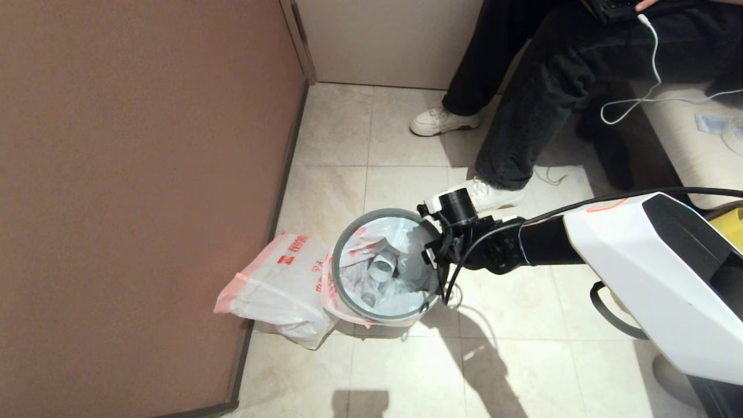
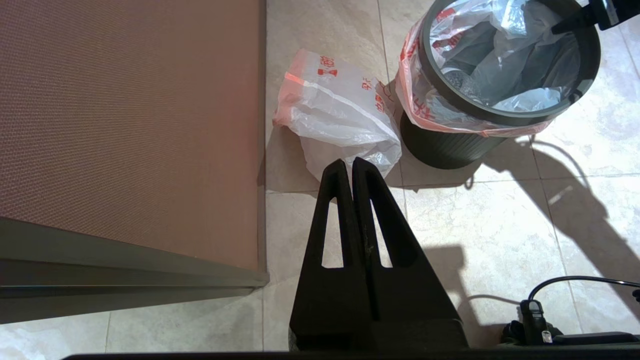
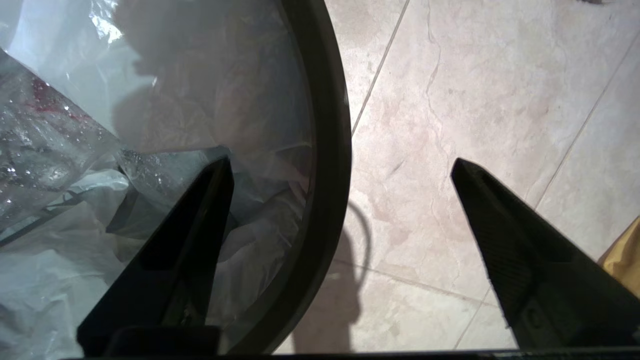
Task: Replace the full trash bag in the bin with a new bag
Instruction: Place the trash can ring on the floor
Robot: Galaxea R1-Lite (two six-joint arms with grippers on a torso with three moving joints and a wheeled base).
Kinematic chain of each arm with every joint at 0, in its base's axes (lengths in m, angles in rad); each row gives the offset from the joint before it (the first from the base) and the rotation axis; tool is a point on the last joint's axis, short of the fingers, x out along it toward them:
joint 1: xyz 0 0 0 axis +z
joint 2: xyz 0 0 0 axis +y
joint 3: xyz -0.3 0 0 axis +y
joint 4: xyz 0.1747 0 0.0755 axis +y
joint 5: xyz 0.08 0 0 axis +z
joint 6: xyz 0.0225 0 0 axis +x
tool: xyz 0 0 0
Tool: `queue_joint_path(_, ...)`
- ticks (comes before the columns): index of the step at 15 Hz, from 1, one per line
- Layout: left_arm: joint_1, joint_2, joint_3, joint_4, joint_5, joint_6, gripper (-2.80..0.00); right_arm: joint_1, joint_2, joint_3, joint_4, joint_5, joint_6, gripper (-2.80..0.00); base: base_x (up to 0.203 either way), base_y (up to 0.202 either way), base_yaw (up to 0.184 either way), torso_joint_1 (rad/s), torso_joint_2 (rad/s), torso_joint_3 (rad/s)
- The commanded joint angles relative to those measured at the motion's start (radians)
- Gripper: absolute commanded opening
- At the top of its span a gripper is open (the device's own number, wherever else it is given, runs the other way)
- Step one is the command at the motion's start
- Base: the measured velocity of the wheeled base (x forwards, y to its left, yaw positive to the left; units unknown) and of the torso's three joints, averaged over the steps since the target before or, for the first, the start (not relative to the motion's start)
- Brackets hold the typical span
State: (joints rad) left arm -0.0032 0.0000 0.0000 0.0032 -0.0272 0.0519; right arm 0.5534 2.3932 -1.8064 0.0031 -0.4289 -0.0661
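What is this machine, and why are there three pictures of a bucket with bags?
It is a robot with two arms. One picture comes from a camera on its head; the other two sit on its wrists. The right gripper hangs over the bin's grey hoop, jaws wide open, one finger inside and one outside. It holds nothing. The full trash bag with bottles sits inside. The new bag lies on the floor beside it. The left gripper is shut and empty.
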Motion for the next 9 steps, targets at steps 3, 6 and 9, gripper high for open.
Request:
queue_joint_path(3,0.000,0.002,0.000,0.000,0.000,0.000,-2.80,-0.009,0.010,-0.002,-0.024,-0.002,0.000,-2.80,0.000,0.000,0.000,0.000,0.00,0.000)
queue_joint_path(6,0.000,0.002,0.000,0.001,0.000,0.000,-2.80,-0.009,-0.010,-0.006,-0.025,-0.002,-0.009,-2.80,0.000,0.000,0.000,0.000,0.00,0.000)
queue_joint_path(9,0.000,0.002,0.000,0.001,0.000,0.000,-2.80,-0.007,-0.026,-0.004,-0.021,-0.002,-0.014,-2.80,0.000,0.000,0.000,0.000,0.00,0.000)
